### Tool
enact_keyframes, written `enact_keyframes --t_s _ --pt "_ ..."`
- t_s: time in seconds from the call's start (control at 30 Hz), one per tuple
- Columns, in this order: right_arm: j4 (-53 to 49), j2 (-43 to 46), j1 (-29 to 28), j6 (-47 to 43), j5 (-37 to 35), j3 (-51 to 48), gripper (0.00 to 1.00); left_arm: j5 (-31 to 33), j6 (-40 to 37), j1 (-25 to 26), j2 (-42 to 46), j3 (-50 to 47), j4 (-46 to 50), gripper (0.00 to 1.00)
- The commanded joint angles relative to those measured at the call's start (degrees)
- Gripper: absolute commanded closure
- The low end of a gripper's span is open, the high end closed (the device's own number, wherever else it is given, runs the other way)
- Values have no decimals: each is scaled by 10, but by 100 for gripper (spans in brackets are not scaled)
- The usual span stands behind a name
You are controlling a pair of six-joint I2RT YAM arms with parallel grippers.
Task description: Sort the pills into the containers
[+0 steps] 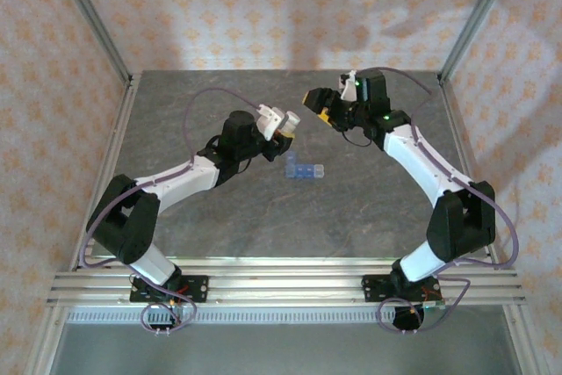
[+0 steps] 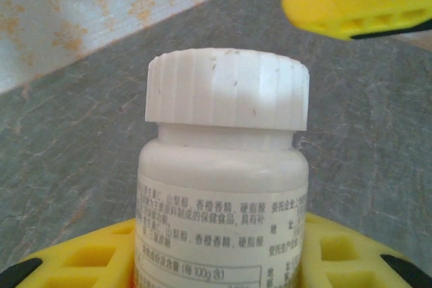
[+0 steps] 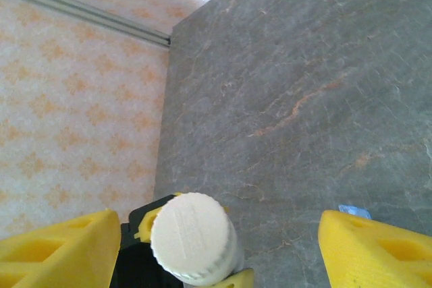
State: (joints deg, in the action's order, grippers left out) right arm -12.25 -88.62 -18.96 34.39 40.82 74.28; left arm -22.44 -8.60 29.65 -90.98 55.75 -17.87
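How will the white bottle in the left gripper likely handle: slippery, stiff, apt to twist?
The bottle looks like stiff, smooth plastic with a printed label, so it may rotate in the left gripper if its cap is twisted. The ribbed cap should give better purchase. It is probably light, though its fill is hidden.

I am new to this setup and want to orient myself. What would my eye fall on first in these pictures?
First, the white-capped bottle, gripped by the left gripper over the middle of the table. The right gripper hangs close beside it, its yellow fingers spread wide. On the table, a little nearer the arms' bases, lies the small light-blue pill box.
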Motion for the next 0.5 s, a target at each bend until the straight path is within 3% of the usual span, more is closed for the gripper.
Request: enact_keyframes --t_s 0.0,0.47 --pt "-15 -3 -2 39 -22 10 23 24 -21 10 15 0 -24 100" --pt "-3 -34 -45 44 -23 27 27 23 -20 22 0 8 -26 100"
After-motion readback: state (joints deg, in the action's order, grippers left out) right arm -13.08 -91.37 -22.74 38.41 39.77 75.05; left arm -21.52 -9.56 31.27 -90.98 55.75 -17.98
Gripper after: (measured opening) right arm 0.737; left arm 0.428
